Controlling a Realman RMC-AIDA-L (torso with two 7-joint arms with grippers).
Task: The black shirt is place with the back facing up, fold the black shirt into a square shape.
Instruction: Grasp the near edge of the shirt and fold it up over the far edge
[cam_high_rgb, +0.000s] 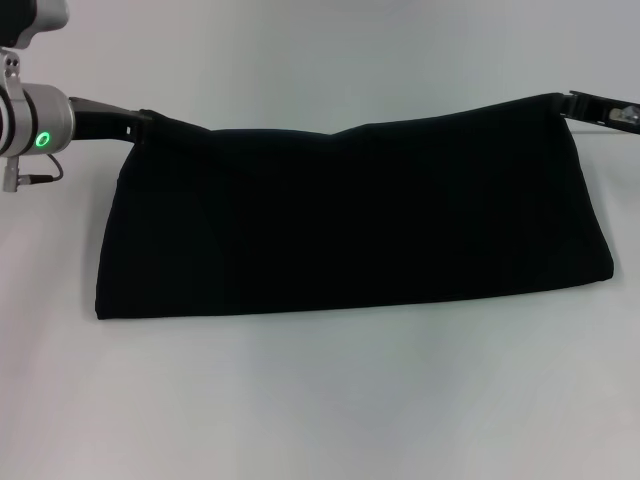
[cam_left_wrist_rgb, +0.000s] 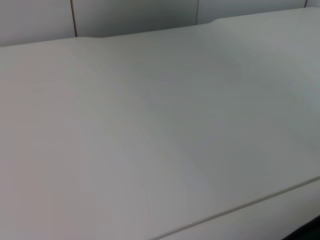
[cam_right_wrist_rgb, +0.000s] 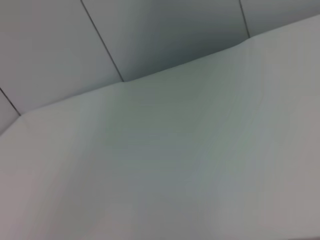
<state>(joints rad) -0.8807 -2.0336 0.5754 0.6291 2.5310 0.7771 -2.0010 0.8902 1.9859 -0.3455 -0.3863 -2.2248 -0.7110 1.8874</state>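
The black shirt (cam_high_rgb: 350, 215) is stretched wide across the middle of the head view, folded into a long band. Its upper edge is lifted and sags a little in the centre, while its lower edge lies on the white table (cam_high_rgb: 320, 400). My left gripper (cam_high_rgb: 141, 117) is shut on the shirt's upper left corner. At the upper right corner, my right gripper (cam_high_rgb: 566, 100) holds the fabric in the same way. No lettering shows on the cloth. Both wrist views show mostly bare table and wall, with a bit of black in the left one's lower right corner.
The white table (cam_left_wrist_rgb: 150, 150) reaches back to grey wall panels (cam_right_wrist_rgb: 60, 55) with dark seams. A table edge (cam_left_wrist_rgb: 240, 207) shows in the left wrist view.
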